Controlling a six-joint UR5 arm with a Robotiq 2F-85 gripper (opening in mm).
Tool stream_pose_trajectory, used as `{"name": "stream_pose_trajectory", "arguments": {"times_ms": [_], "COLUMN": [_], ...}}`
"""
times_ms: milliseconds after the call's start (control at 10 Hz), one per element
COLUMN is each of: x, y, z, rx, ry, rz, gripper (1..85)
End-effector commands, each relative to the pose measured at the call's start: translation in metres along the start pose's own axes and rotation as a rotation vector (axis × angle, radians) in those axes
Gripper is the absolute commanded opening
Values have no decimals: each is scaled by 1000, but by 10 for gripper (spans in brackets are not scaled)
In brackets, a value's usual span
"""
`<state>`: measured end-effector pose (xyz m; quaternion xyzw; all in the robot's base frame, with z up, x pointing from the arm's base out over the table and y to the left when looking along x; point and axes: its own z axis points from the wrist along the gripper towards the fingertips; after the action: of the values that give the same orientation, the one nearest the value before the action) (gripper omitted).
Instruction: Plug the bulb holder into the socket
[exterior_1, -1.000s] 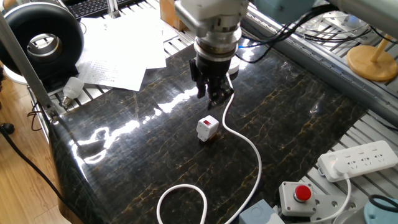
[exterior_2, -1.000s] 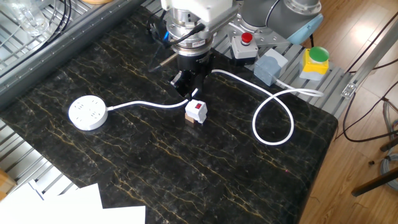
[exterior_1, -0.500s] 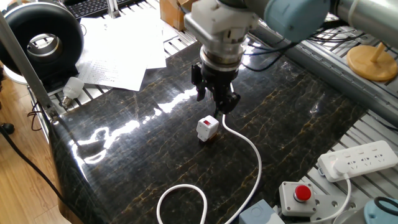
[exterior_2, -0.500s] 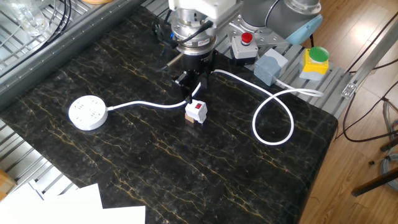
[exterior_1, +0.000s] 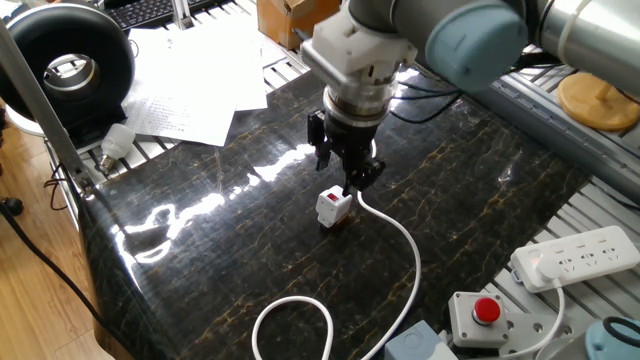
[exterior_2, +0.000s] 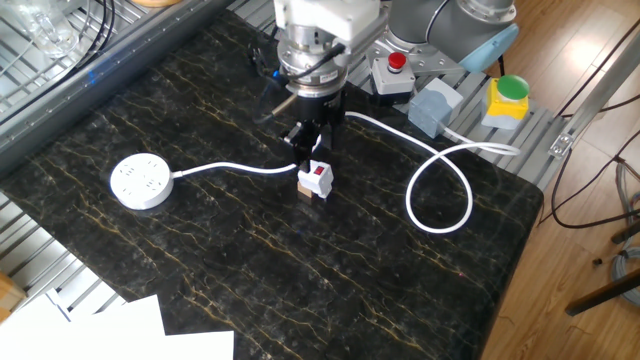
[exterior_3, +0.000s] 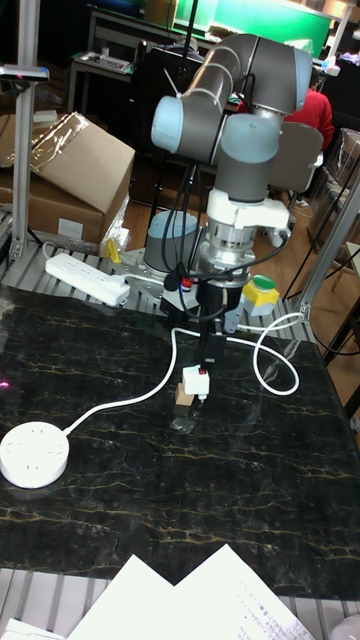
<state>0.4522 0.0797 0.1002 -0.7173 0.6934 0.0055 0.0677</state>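
Note:
The bulb holder (exterior_1: 334, 206) (exterior_2: 316, 179) (exterior_3: 195, 381) is a small white box with a red patch. It stands mid-table, resting on a small brown cube (exterior_3: 183, 399). My gripper (exterior_1: 345, 172) (exterior_2: 310, 148) (exterior_3: 207, 358) hangs just above it, fingers apart and holding nothing. The socket (exterior_2: 141, 181) (exterior_3: 33, 456) is a round white puck lying well off to the side of the holder. Its white cord (exterior_2: 240, 168) runs under the gripper. In the one fixed view the socket is out of sight.
The cord makes a loop (exterior_2: 440, 185) (exterior_1: 292, 325) near the table edge. A white power strip (exterior_1: 577, 255) (exterior_3: 88, 276), a red-button box (exterior_1: 480, 313) (exterior_2: 393, 70) and a yellow box with a green button (exterior_2: 508, 98) sit off the mat. Papers (exterior_1: 190, 80) and a light bulb (exterior_1: 115, 142) lie beyond another edge.
The gripper has come down a little and hangs right over the bulb holder. The holder, cube and socket have not moved.

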Motion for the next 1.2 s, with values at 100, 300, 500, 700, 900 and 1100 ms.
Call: {"name": "stream_pose_trajectory", "arguments": {"times_ms": [100,300,500,700,900,1100], "x": [-4,-5,-6,-8,-9,-9], "y": [-2,-1,0,0,3,6], "z": [15,19,22,25,25,24], "rx": [12,16,17,19,19,16], "ry": [-15,-21,-27,-34,-48,-51], "rz": [-48,-75,-94,-103,-108,-111], "gripper": [540,540,540,540,540,540]}}
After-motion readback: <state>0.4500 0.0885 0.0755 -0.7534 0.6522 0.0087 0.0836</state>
